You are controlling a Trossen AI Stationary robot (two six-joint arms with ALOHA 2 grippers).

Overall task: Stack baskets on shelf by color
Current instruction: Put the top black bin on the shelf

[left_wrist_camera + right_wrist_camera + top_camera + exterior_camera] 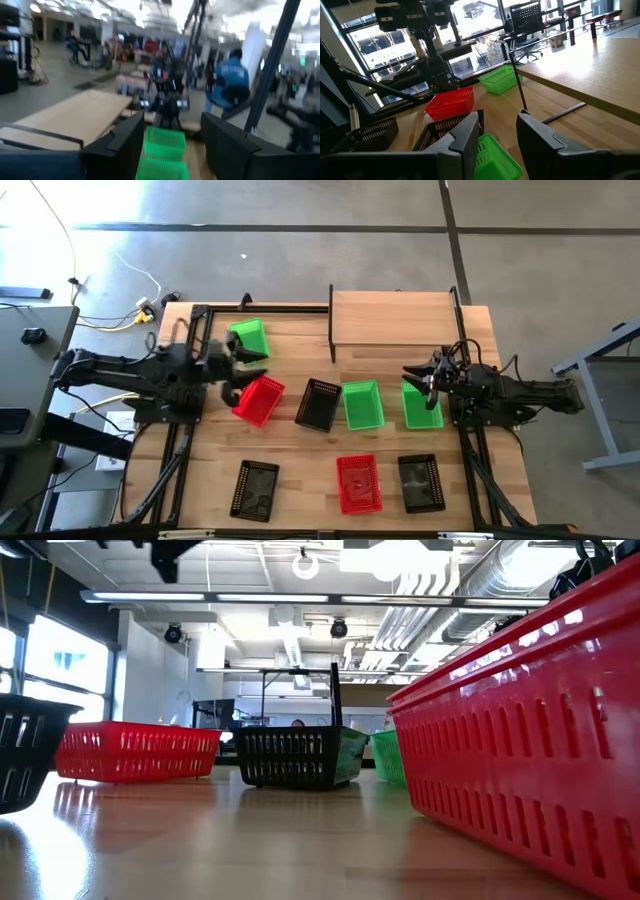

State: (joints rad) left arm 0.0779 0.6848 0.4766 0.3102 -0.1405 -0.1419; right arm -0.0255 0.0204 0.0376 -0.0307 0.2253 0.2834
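Above red basket (259, 400): left fingers (122, 142) parted, empty.

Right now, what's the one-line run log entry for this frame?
shelf: bare | left gripper: open, above red basket | right gripper: open, over green basket | held: nothing

The shelf (392, 314) stood bare at the table's far edge. Short of it, a row of baskets ran from a tilted red one (259, 400) through black (319, 404) to two green. The left gripper (243, 371) hovered open above the red basket; another green basket (250, 337) lay beyond.
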